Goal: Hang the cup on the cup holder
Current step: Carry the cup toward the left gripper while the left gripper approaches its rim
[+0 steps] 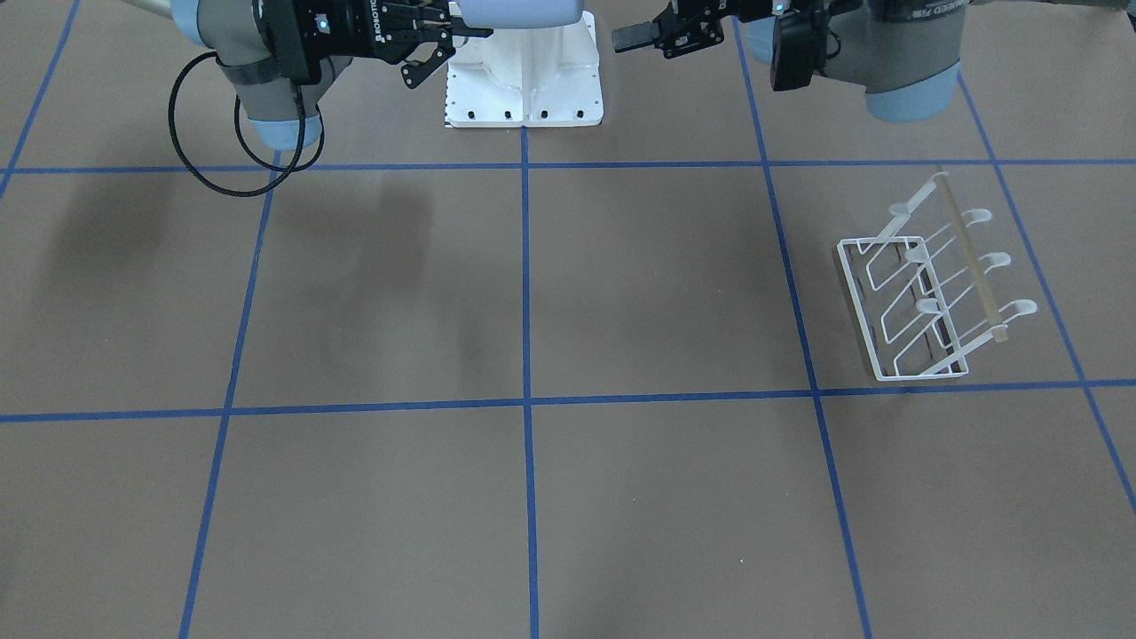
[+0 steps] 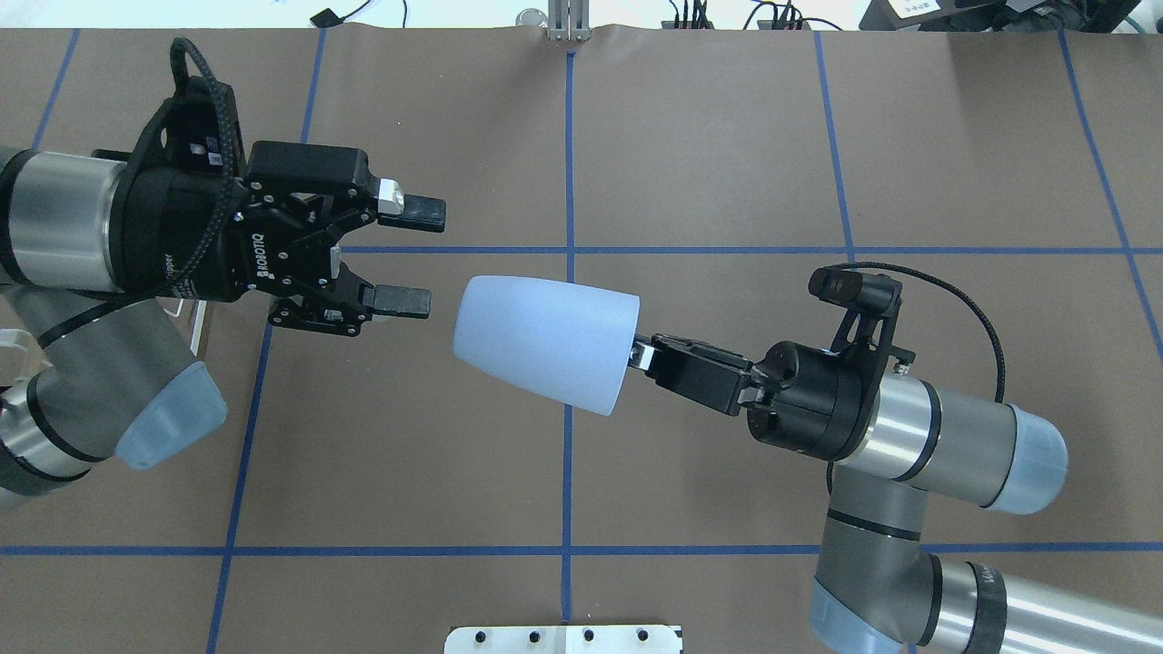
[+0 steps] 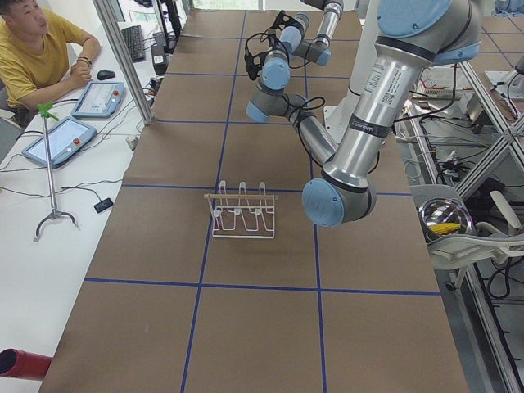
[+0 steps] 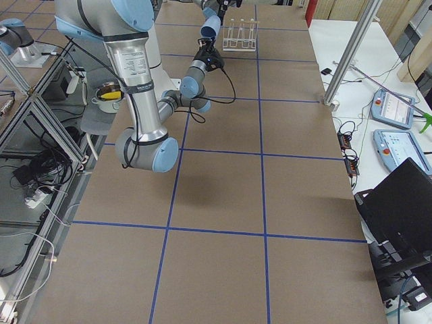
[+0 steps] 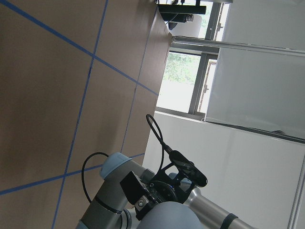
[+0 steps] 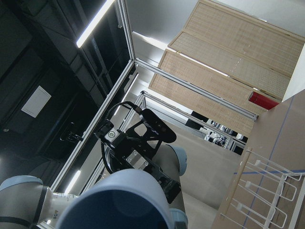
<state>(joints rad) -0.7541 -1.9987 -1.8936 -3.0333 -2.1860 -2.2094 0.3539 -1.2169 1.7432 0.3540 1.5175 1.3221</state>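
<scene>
The cup (image 2: 543,341) is off the desk (image 2: 727,136), held level in the air between the two arms. The right tool (image 2: 641,354) is pinching it at the rim, its jaws pressed together on the wall of the wide end. The narrow closed end points at the left tool (image 2: 416,256), which is spread wide and sits just beside the cup without touching it.

We judge the cup light and stiff enough to hold its shape. It is thin-walled, though, so a hard squeeze near the mouth could flex it. The matte plastic should give some grip, but the taper would let it slide toward the narrow end out of a loose pinch. For the hand-over we would have the left tool close across the lower body, near the base. That leaves the mouth free for a prong.

In the right wrist view the inside of the cup reads dark, and we see nothing in it. The holder (image 1: 932,284) stands on the desk on the robot's left side, well apart from both tools, and every prong is bare. Off the desk — on a side shelf — a steel bowl (image 3: 446,219) holds something yellow that we cannot make out.
</scene>
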